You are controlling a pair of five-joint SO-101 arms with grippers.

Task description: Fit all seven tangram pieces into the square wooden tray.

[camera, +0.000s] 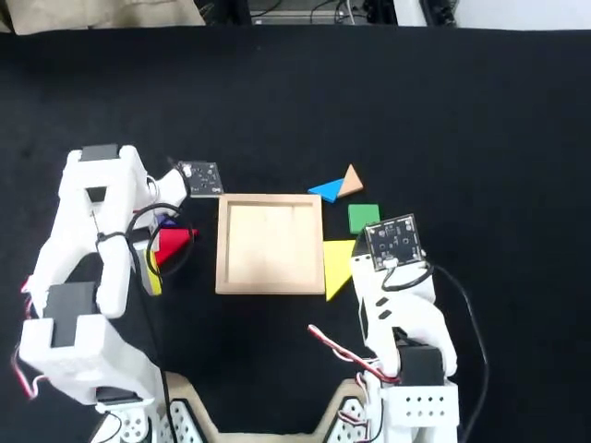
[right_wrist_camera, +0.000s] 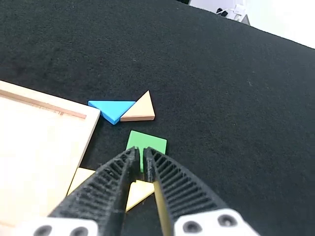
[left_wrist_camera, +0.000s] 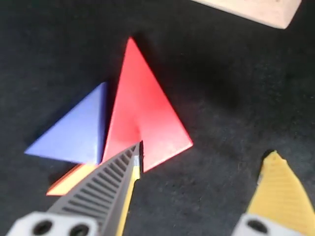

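Pressed together on nothing, right fingers (right_wrist_camera: 165,179) above the yellow triangle (camera: 338,266), just right of the empty wooden tray (camera: 223,245). Left of the tray, left fingers (left_wrist_camera: 115,182) spread apart, one tip touching an edge of the red triangle (left_wrist_camera: 142,113), the other well clear. Probably light, stiff and thin, flat on the bench (camera: 462,138); best pinched across two edges. Farther right, green square (right_wrist_camera: 147,145).

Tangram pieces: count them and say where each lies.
7. Right of the tray: light blue triangle, tan triangle, green square, yellow triangle. Left of it: red triangle, dark blue triangle, and an orange piece partly behind the left gripper.
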